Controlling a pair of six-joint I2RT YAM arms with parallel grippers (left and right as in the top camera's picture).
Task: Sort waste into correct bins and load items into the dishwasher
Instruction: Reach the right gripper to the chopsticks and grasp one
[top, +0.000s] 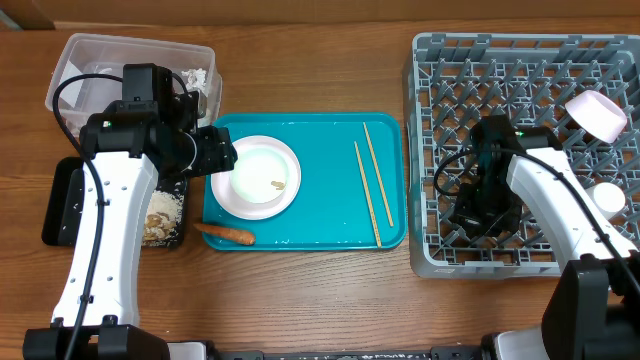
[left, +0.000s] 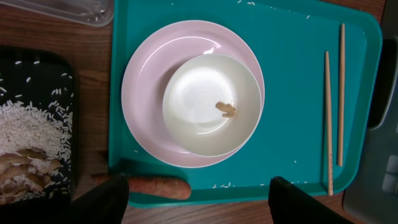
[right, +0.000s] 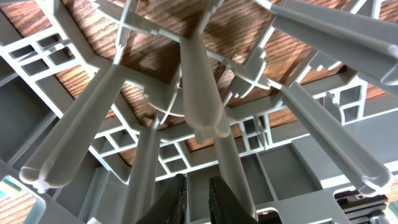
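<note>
Bowl (left: 199, 81) and plate (left: 146, 93) sit stacked, the bowl nested in the plate, straight ahead of your left gripper (left: 202, 186). Its jaws stand wide apart and hold nothing. That spread looks set to span the plate's rim, so you are probably lining up on the stack.

One beige food scrap (left: 227, 110) lies in the bowl. By the task it likely belongs in the black tray (left: 31, 68), just off to one side of the gripper, where rice and scraps lie. That would explain coming at the stack from this edge: a short tip before racking.

The carrot piece (left: 155, 185) lies along the rim of the teal tray (left: 292, 62), right by one finger, so mind you don't nudge it. The chopsticks (left: 341, 93) lie side by side, across the tray from the fingers.

Your right gripper (right: 197, 186) is low among the pegs of the dish rack (top: 430, 150), fingers closed with nothing between them. A second bowl (top: 597, 115) and a small cup (top: 608, 197) rest in the rack beyond it.
</note>
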